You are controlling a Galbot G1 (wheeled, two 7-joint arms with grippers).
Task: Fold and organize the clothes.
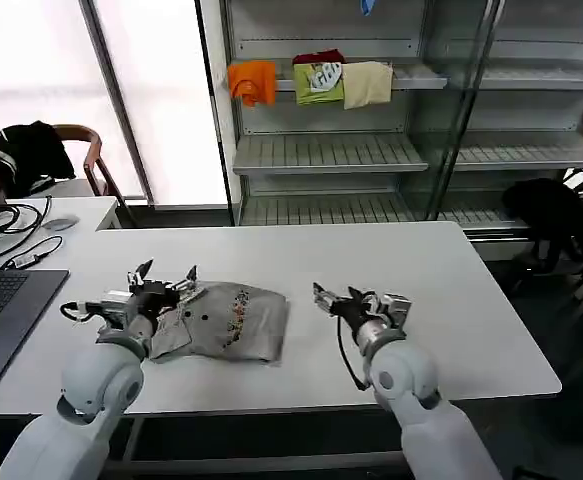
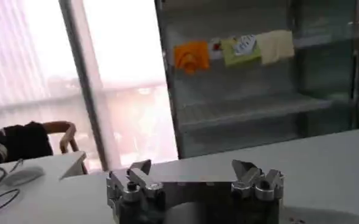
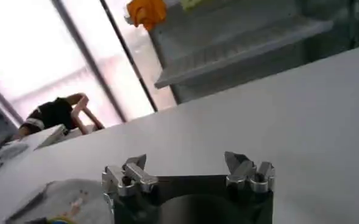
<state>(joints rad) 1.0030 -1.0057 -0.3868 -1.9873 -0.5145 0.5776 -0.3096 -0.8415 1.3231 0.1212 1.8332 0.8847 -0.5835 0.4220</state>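
On the white table (image 1: 451, 300) lies the grey T-shirt (image 1: 233, 322), folded into a rough bundle with its small coloured print facing up, near the front edge and left of centre. The left gripper (image 1: 168, 274) sits at the shirt's left end with its fingers spread, nothing between them. The right gripper (image 1: 323, 298) moves above the table, to the right of the shirt's right edge, apart from it, fingers spread too. Behind the table stands a shelf unit (image 1: 331, 150); its upper shelf holds four folded garments: orange (image 1: 252, 81), green (image 1: 318, 83), cream and a dark red one behind the green. A laptop (image 1: 1, 305) and cables (image 1: 1, 218) lie at the table's left.
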